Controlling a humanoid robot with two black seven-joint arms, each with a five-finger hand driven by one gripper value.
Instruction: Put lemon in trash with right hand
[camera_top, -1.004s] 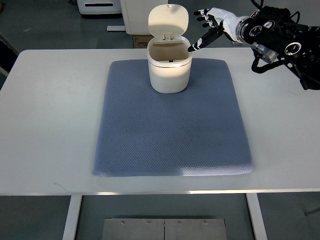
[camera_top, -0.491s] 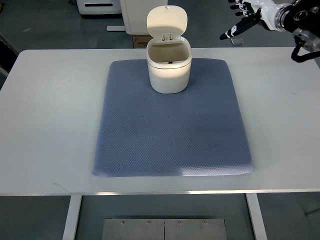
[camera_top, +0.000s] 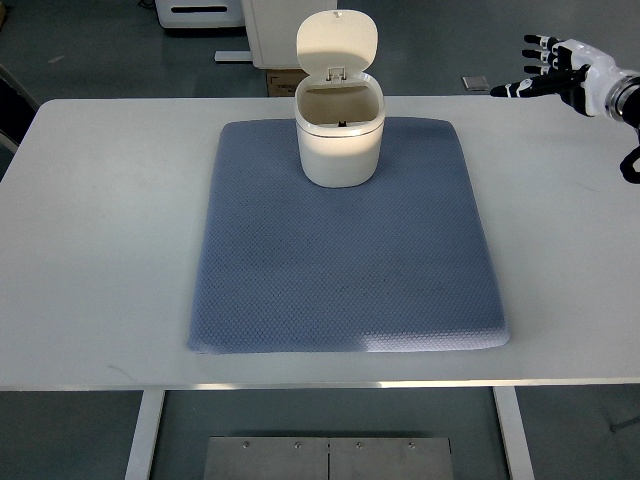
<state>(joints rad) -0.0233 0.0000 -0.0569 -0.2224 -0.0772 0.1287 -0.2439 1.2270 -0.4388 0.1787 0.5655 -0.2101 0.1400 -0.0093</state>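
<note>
Lemon: not visible anywhere in the frame; whether it lies inside the bin cannot be told, since only a small dark spot shows against the far inner wall. Trash bin (camera_top: 340, 135) stands upright in the upper centre of the frame, cream-white, rounded-square in section, its hinged lid (camera_top: 337, 42) tipped up and back so the mouth is fully exposed. No brand, label or writing can be read on bin or lid.

Bin rests on the far middle part of a blue-grey textured mat (camera_top: 345, 250), which lies flat and covers the central area of a white table (camera_top: 90, 250). Mat carries no legible marking.

Right hand (camera_top: 560, 75) shows at the upper right edge of the frame, white with black finger segments, over the table's far right corner and well apart from the bin. Its fingers (camera_top: 513, 89) are extended and slightly spread, pointing toward the left of the frame, and they hold nothing.

Beyond the table's far edge, at the top of the frame, stand white units on a grey floor; any print on them is too small to read.
</note>
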